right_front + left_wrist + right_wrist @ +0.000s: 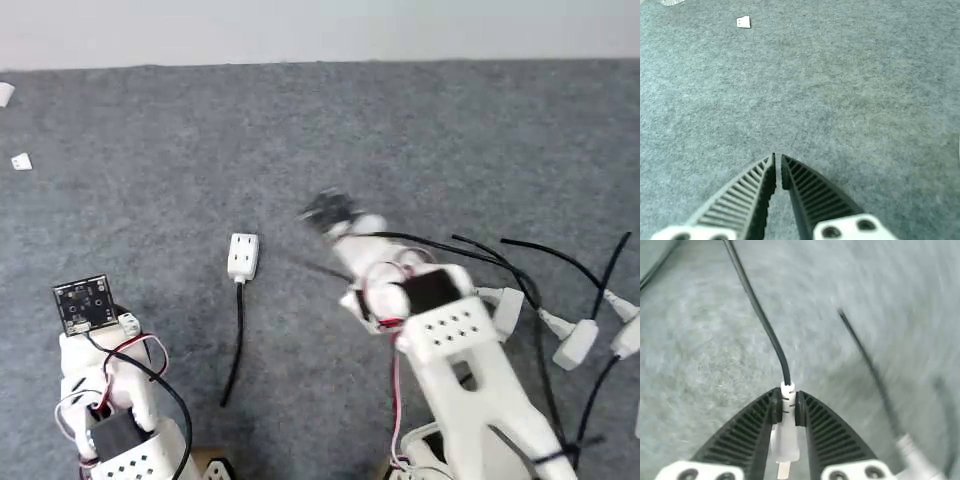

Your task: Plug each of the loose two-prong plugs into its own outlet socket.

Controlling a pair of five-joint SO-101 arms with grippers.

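Right wrist view: I find the right gripper [786, 396] clamped narrow on a white two-prong plug [785, 437]. The jaws grip its body from both sides. Its black cord [760, 315] leaves past the fingertips, and what looks like a prong shows at the end nearer the wrist. I judge the side grip is meant to keep the plug from twisting. However, the prong end appears turned back toward the arm, which would need correcting before insertion.

The white outlet socket [243, 256] lies flat on the grey carpet [150, 130] with its own cable trailing away. It sits off to the left arm's side of the right gripper's tips, near but clearly apart. Further loose plugs [577, 343] lie behind that gripper, beside its arm.

The left gripper [778, 161] hangs over bare carpet, jaws all but closed and holding nothing. I judge it parked clear of the work.
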